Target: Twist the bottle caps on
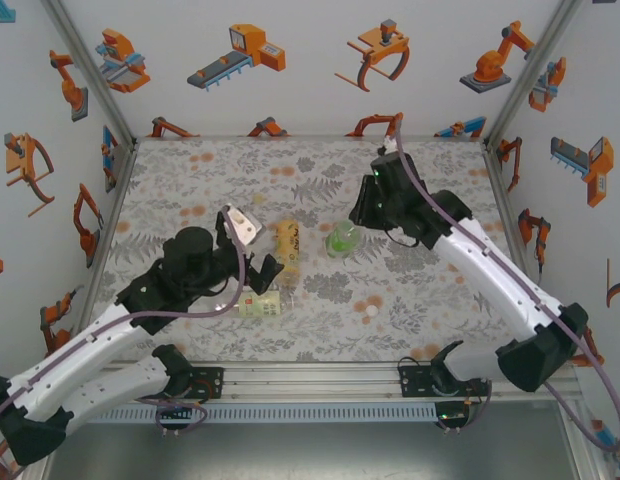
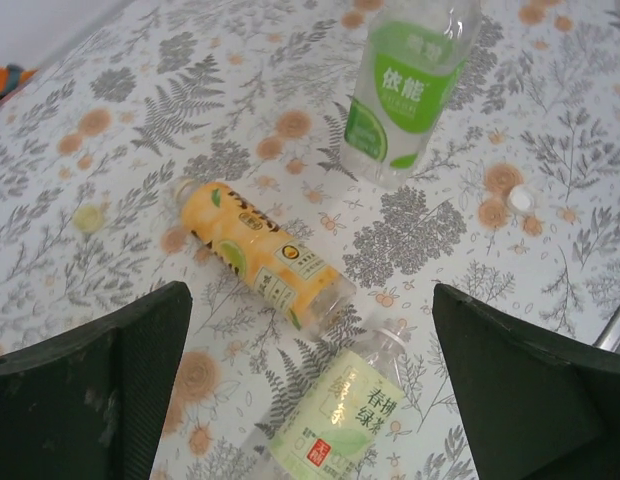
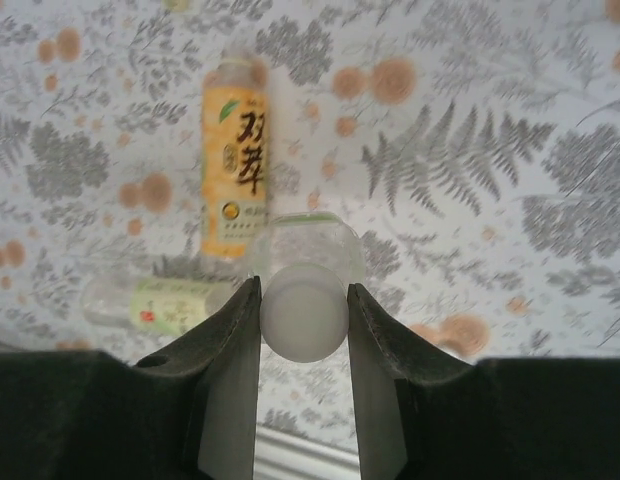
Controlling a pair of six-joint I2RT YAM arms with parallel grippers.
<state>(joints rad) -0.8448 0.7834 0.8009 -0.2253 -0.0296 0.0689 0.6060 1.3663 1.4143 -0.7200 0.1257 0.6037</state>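
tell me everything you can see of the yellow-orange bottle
The yellow-orange bottle is a small plastic drink bottle. Its yellow-orange wrap carries dark characters, a green leaf and a pale printed panel, and one end looks clear. It lies on its side on the floral table cover, apart from the upright green-label bottle. Its clear end is close to one end of the lying pale-label bottle. Nothing grips it. Whether it has a cap I cannot tell.
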